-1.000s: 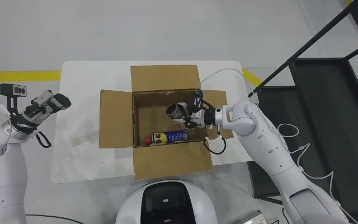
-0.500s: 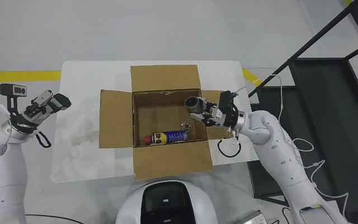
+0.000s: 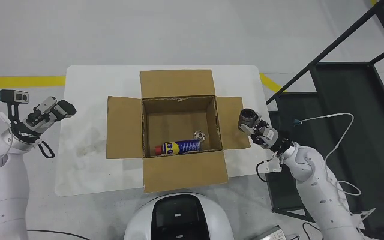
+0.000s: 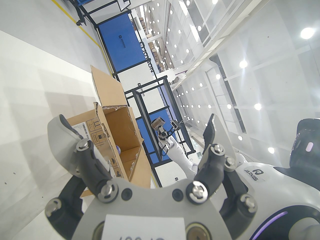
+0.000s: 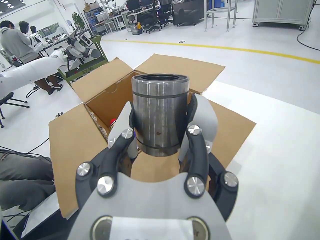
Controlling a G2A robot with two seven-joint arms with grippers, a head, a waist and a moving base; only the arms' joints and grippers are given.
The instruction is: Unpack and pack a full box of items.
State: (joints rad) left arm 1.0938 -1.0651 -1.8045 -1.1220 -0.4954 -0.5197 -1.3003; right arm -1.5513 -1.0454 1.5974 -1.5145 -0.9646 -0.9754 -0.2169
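While my right hand [image 3: 252, 125] grips the steel cylinder [image 5: 160, 96] outside the box [image 3: 180, 174], a spray can [image 3: 182, 146] and fitting [image 3: 199, 137] ahead of it await unpacking; left hand [image 3: 62, 109] open.

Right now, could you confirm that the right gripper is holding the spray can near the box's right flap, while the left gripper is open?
Not quite. The right wrist view shows the right gripper shut on a metal cylinder, not the spray can, which lies inside the box. The rest stands: it is near the right flap, and the left gripper is open.
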